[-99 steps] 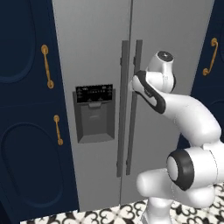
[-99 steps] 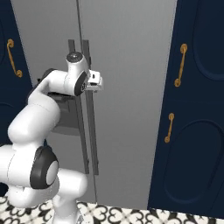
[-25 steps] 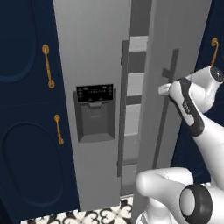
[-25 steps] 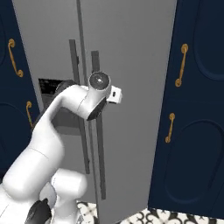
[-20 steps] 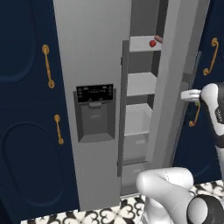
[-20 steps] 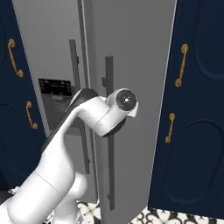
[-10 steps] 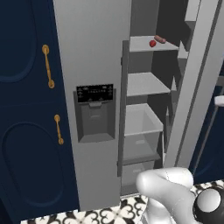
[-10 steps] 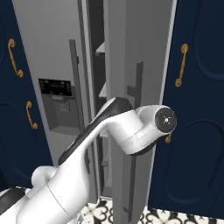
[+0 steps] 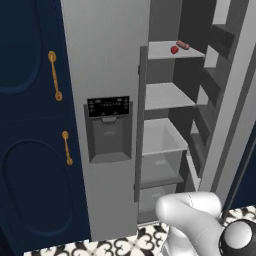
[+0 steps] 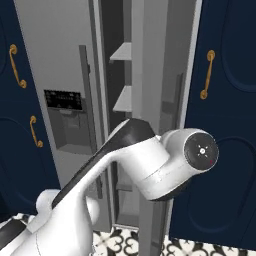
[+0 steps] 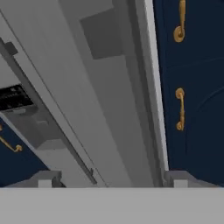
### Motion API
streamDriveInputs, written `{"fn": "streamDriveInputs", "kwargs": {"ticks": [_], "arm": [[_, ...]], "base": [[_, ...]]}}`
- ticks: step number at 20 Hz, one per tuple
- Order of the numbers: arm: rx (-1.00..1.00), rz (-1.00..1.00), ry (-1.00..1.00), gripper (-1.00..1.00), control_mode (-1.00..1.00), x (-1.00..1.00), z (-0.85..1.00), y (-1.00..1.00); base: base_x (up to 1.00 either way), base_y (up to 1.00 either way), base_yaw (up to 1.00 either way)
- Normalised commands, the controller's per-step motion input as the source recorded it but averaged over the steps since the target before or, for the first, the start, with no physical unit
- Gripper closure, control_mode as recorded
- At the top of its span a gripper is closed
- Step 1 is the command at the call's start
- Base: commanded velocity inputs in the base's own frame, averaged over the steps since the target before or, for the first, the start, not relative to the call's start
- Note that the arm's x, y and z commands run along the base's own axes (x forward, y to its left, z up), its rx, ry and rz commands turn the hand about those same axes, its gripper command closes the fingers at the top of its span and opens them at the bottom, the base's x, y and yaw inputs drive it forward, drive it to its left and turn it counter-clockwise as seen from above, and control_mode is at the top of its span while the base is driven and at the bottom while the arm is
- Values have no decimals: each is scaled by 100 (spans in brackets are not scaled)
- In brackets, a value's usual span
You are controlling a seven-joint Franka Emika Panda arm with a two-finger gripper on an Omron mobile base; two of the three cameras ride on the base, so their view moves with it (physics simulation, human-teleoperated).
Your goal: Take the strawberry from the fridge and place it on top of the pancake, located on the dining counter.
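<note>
The fridge (image 9: 105,75) stands with its right door (image 9: 235,115) swung wide, and the strawberry (image 9: 174,50) sits on the top shelf (image 9: 167,50) inside, just beside a longer reddish sausage (image 9: 183,45) that lies a little further back and to the right. My tool (image 11: 111,177) looks along the edge of that open door, and I see its two fingertips (image 11: 43,178) set far apart with nothing between them, so I take it as open and empty. My arm (image 10: 150,165) is out low on the right side of the opening, by the door, while the berry is high up and to the left, deep in the compartment. That is the relation I must work from: the reach goes up, leftward and inward, past the door's edge. The berry is tiny and roundish, so I cannot make out any long axis to line my fingers against. The pancake and the tabletop come after.
</note>
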Motion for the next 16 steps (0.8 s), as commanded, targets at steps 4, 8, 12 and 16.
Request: {"fn": "streamDriveInputs", "kwargs": {"ticks": [4,8,12,16], "arm": [[-62,0,17,-100,-100,-20,38,100],[-75,0,33,-100,-100,7,16,100],[-77,-1,41,-100,-100,22,0,100],[-61,-4,33,-100,-100,24,-5,75]], "base": [[0,0,0],[0,0,0],[0,0,0],[0,0,0]]}}
